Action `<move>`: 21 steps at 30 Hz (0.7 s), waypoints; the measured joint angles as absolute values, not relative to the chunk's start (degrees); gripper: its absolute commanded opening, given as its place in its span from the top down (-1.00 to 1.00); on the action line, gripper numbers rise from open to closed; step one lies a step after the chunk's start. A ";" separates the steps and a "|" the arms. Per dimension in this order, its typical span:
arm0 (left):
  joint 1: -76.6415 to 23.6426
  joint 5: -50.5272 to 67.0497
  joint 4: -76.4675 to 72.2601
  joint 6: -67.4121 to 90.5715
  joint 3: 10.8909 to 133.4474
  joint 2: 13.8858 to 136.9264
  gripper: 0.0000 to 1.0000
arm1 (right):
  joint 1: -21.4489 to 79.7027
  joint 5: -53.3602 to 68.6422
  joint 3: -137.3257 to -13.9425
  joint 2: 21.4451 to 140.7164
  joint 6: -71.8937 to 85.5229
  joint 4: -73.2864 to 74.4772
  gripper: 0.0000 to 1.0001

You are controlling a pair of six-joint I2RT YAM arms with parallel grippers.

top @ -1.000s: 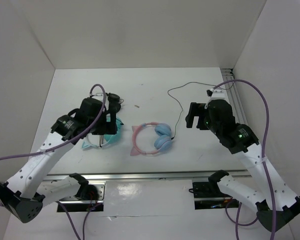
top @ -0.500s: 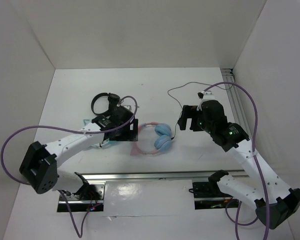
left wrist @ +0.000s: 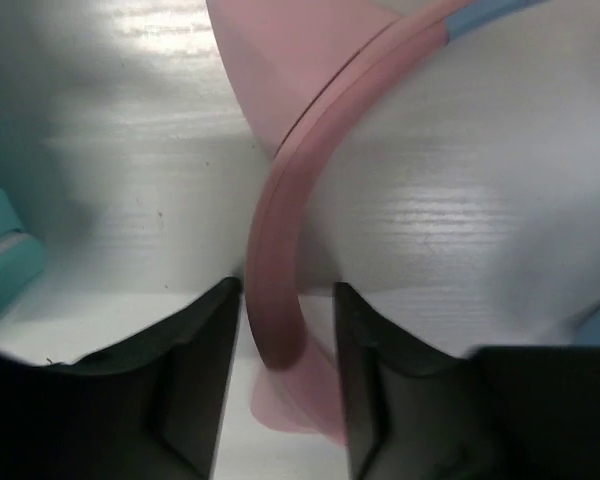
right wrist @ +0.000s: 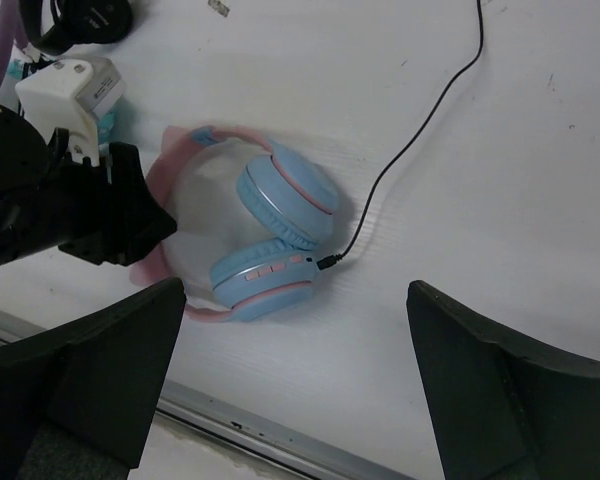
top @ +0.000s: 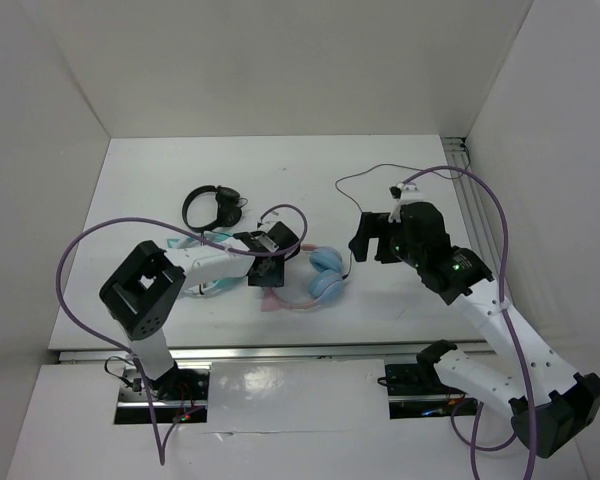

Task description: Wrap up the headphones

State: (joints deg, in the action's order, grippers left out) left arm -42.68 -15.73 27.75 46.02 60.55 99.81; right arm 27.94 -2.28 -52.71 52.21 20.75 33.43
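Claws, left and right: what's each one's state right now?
Left claw: open, straddling the headphones at the pink headband, not clamped.
Right claw: open wide, holding nothing.

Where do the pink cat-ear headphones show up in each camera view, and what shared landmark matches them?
Top external: the headphones sit at picture centre, partly under the left gripper.
Left wrist: mostly the pink headband, arcing down between the fingers.
Right wrist: centre-left, both blue cups showing.
Shared landmark: the left gripper straddling the headband.
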 measured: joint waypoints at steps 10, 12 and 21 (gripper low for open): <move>-44.18 -18.50 26.39 48.42 61.01 99.29 1.00 | 28.51 -2.37 -52.71 50.87 20.32 33.04 -0.98; -45.30 -20.14 28.45 48.05 61.10 96.33 1.00 | 28.51 -2.42 -52.60 49.50 20.23 32.56 -0.98; -46.63 -32.86 51.40 43.16 79.24 82.37 1.00 | 28.53 5.54 -43.35 37.04 18.48 19.42 -0.98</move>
State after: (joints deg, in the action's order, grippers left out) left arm -46.63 -32.86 51.40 43.16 79.24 82.37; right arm 28.53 5.54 -43.35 37.04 18.48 19.42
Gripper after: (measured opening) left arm 0.201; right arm 0.991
